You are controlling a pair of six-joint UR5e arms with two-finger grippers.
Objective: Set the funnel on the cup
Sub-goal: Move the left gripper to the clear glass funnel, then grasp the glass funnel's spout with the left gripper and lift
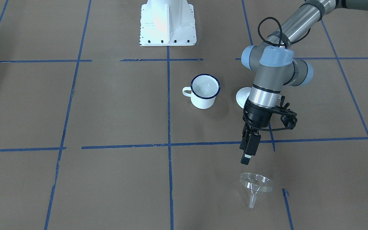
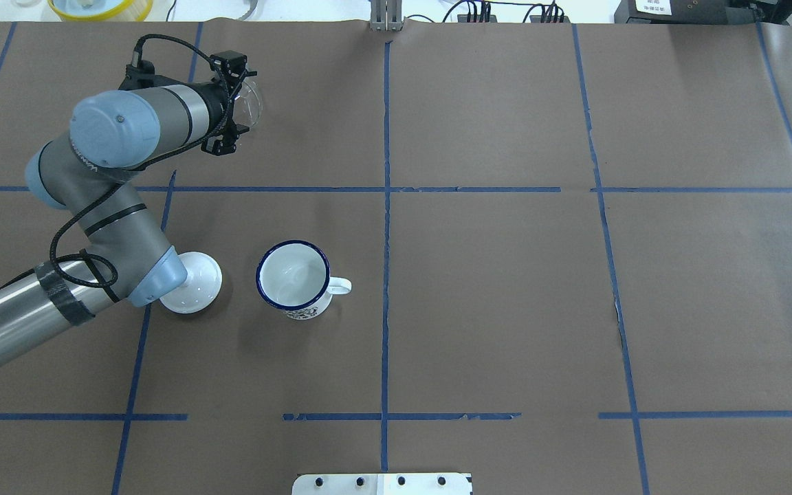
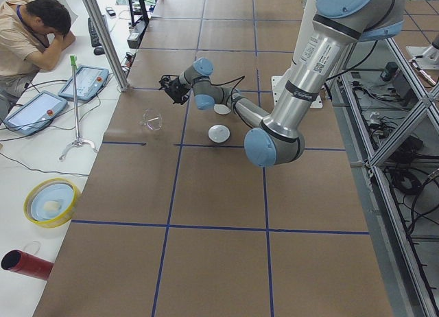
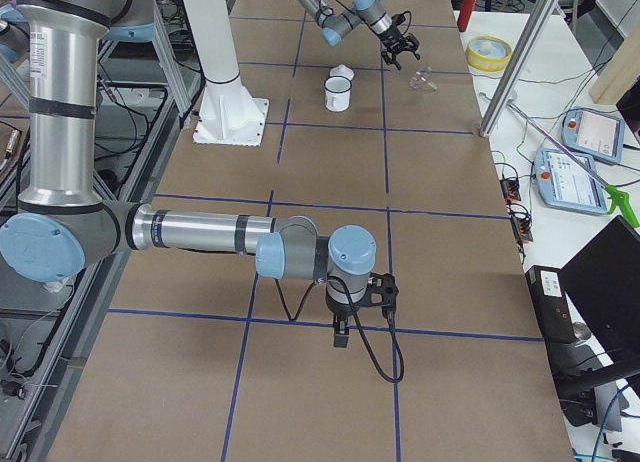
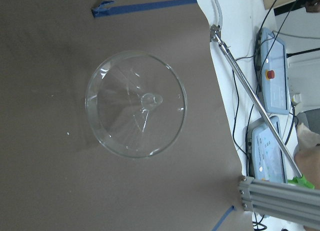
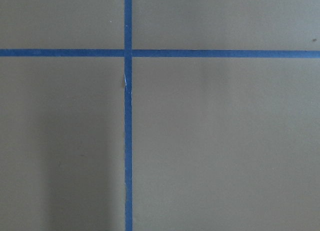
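one white lid point(image 1: 242, 95) beside the cup point(image 1: 203, 101); funnel point(image 1: 256, 182) apart near left hand point(image 1: 246, 157), spread unclear

Slim pickings for reading here! Pale lettering point(image 2: 88, 163) runs along a grey joint of the left arm point(image 2: 121, 227), too small to make out. A white code sticker point(image 3: 320, 64) sits on its upper tube, unreadable. In the overhead view the cup point(image 2: 293, 275) shows a dark print point(image 2: 303, 313) at its 6 o'clock, illegible too.
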